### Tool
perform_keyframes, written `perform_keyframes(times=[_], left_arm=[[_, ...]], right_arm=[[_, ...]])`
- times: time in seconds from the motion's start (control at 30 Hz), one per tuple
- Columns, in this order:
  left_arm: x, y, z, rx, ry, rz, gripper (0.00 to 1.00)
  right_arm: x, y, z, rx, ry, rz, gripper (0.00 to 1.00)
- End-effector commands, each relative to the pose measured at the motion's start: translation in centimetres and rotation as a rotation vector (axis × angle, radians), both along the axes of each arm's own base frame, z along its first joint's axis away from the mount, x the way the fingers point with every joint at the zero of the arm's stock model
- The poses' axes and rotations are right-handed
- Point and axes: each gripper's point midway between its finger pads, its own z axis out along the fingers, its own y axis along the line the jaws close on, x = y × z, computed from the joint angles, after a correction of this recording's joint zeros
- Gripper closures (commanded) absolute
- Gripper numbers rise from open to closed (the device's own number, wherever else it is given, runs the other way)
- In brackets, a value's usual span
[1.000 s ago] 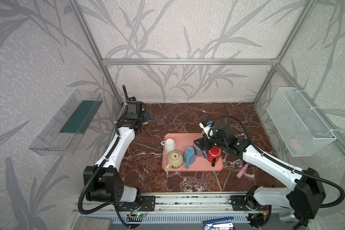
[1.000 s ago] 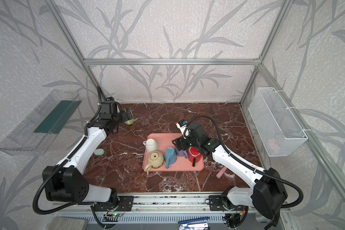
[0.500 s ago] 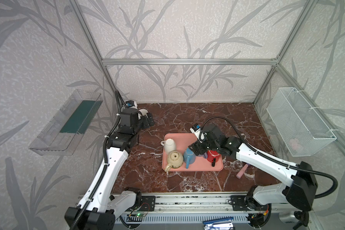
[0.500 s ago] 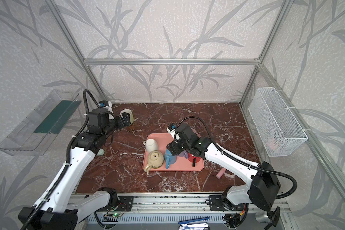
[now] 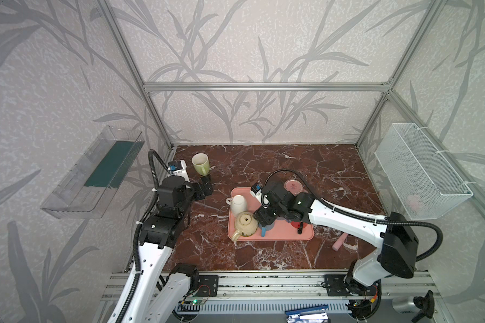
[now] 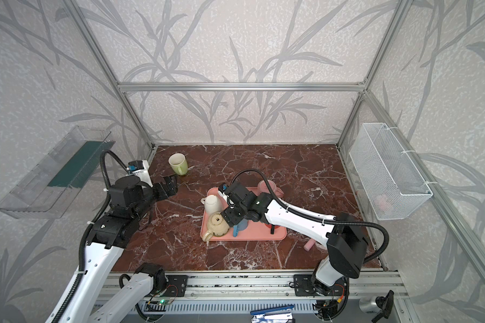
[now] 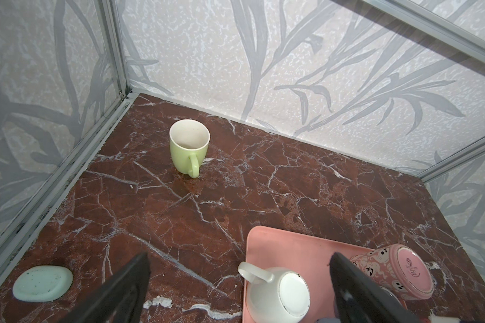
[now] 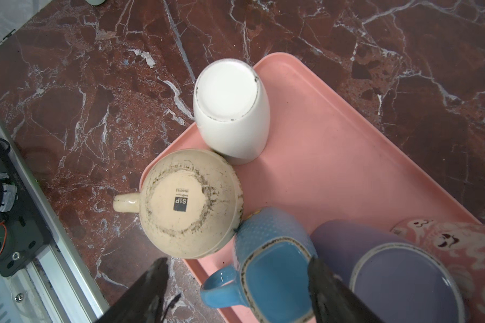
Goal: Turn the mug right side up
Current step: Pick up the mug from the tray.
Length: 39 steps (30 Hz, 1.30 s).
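right gripper (image 8: 240,290) spread, empty, jaws straddling the upside-down blue mug (image 8: 275,268) at lower centre of the wrist frame, on the pink tray (image 8: 319,139); likely lining up a side grasp for flipping. left gripper (image 7: 240,260) released, empty.

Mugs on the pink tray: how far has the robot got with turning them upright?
Done: one green mug stands upright on the table, off the tray. In hand: nothing gripped; the open right hand hovers over the blue mug. Left: blue mug, white mug, cream mug and purple mug sit base-up on the tray.
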Motion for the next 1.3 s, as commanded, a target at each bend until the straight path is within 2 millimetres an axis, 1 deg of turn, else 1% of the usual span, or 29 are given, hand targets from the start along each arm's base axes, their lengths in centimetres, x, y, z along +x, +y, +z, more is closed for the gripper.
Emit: perform_keyframes(times=[0.0,0.1,0.2,0.27,0.4,0.53,0.7,0.83,1.07,1.27], left_arm=[[-0.1,-0.6,-1.0,0.005,0.019,-0.03,0.03],[0.0,-1.1,-1.4,-0.012,0.039,-0.055,0.05],[0.0,-1.8,-1.6,-0.037,0.047,-0.079,0.05],[0.0,-2.1,-1.7,-0.047,0.053,-0.09,0.05],[-0.1,-2.5,-1.8,-0.048,0.06,-0.107,0.06],[0.0,-2.9,-2.0,-0.044,0.069,-0.121,0.06],[0.0,-3.3,-2.3,-0.042,0.081,-0.137,0.06],[0.0,-3.4,-2.4,-0.04,0.083,-0.141,0.06],[0.0,-3.6,-2.6,-0.033,0.089,-0.147,0.06],[-0.2,-3.7,-2.5,-0.027,0.086,-0.152,0.06]], right_arm=[[0.6,0.5,0.8,-0.008,-0.007,-0.019,0.22],[0.8,0.4,1.2,-0.022,-0.009,-0.031,0.24],[0.8,-0.6,1.4,-0.051,0.0,-0.071,0.27],[0.5,-1.4,1.5,-0.067,0.02,-0.102,0.29],[-0.7,-2.8,1.5,-0.09,0.069,-0.14,0.32],[-1.8,-4.1,1.1,-0.09,0.1,-0.167,0.32],[-2.6,-5.1,-0.3,-0.093,0.129,-0.198,0.32],[-3.0,-4.9,-1.7,-0.083,0.166,-0.208,0.32],[-3.2,-3.5,-3.2,-0.069,0.226,-0.204,0.34],[-2.9,-2.9,-4.4,-0.088,0.238,-0.205,0.35]])
